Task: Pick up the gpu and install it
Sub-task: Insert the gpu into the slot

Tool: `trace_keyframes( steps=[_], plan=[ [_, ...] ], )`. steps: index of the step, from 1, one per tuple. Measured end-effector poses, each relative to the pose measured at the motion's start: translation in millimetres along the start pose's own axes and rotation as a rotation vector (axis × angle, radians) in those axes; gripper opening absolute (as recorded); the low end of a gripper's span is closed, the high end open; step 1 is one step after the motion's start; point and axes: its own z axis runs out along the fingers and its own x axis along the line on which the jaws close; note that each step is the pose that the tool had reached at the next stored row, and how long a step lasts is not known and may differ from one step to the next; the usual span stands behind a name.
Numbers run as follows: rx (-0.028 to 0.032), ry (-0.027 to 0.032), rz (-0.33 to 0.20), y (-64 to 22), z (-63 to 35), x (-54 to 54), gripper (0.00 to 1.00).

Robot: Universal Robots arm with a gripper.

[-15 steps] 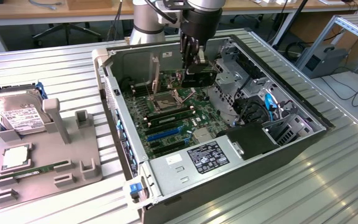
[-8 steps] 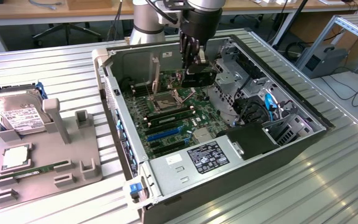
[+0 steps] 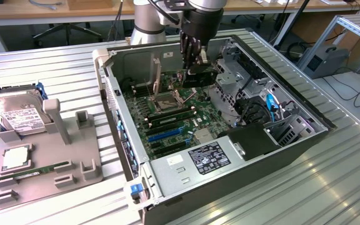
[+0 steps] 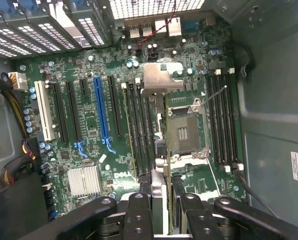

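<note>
Over the open computer case (image 3: 292, 150), how was your arm set? (Observer)

Arm (image 3: 202, 18) came in from behind the case as the exterior view had it, wrist pointed straight down. My gripper (image 3: 196, 68) sat below the case rim, above the motherboard (image 3: 174, 122). (Arm)

State of the jaws? (Observer)

Part closed, clamped on the gpu (image 3: 198, 78). From the wrist view, my fingers (image 4: 138, 215) pressed on either face of the card. The gpu (image 4: 160, 192) showed edge-on between them, pale metal on one side and green board edge on the other. (Arm)

Where was the card over the board? (Observer)

Hung on edge near the CPU socket (image 4: 186, 132), its edge running alongside the black memory slots (image 4: 139, 130). The blue slot (image 4: 100, 110) lay well apart from it, several black slots away. I couldn't tell whether the card's lower edge touched the board. (Arm)

Anything outside the case? (Observer)

Toward the exterior view's left, a grey fixture (image 3: 73, 154) stood on the slatted table (image 3: 330, 187). It carried a hard drive (image 3: 20, 117) and a narrow green memory stick (image 3: 39, 171). (Arm)
</note>
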Motion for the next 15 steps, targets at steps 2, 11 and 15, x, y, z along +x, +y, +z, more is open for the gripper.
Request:
trace_keyframes(
  steps=[2,11,15],
  plan=[
    [-0.0002,0.0000,-0.006,0.0,0.0,0.0,0.27],
    [-0.0010,-0.0001,-0.036,0.0,0.0,0.0,0.27],
    [-0.0015,-0.0001,-0.054,0.0,0.0,0.0,0.27]
  ],
)
